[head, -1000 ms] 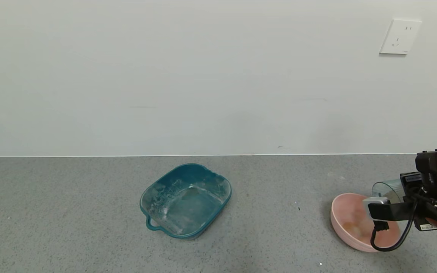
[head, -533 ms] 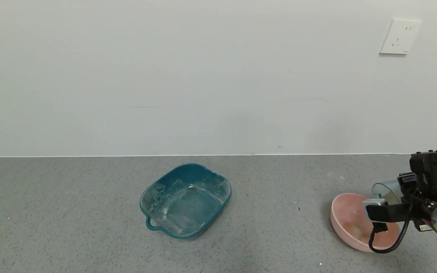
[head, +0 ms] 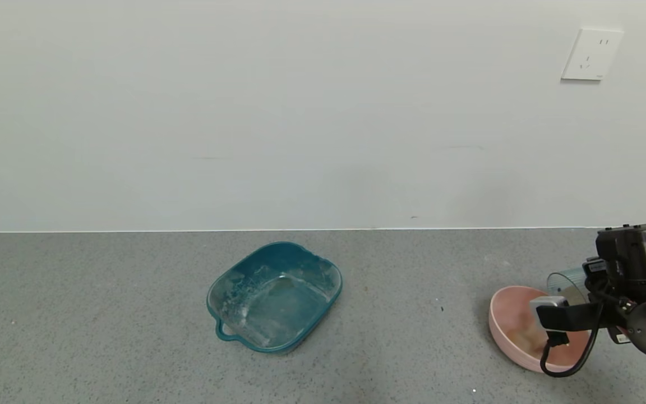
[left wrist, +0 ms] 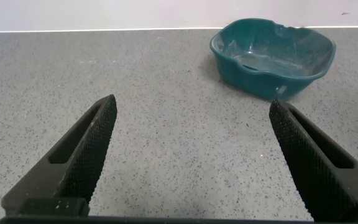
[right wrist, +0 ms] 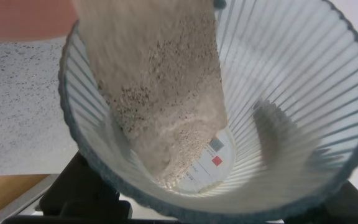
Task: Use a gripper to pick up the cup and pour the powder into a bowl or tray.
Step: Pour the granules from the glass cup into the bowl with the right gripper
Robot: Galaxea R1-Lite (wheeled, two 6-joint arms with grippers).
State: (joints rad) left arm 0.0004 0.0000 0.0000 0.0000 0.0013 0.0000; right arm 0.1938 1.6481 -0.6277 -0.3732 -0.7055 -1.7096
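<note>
My right gripper (head: pixel 593 279) is shut on the clear ribbed cup (head: pixel 564 282) at the far right of the head view. It holds the cup tipped on its side over the pale pink bowl (head: pixel 507 314). In the right wrist view the off-white powder (right wrist: pixel 157 93) slides along the cup's wall (right wrist: pixel 291 93) toward its rim and the pink bowl (right wrist: pixel 23 18) beyond. A black finger (right wrist: pixel 73 193) shows behind the cup. My left gripper (left wrist: pixel 191 107) is open and empty, low over the grey table, out of the head view.
A teal rounded-square tray (head: pixel 275 294) with a handle stands mid-table, dusted with white residue; it also shows in the left wrist view (left wrist: pixel 272 53). A white wall with a socket (head: pixel 591 54) runs behind the grey speckled table (head: pixel 104 325).
My right arm has shifted only very slightly to the left, and the cup is still in almost the same place over the bowl. The tray and the bowl have not moved.
</note>
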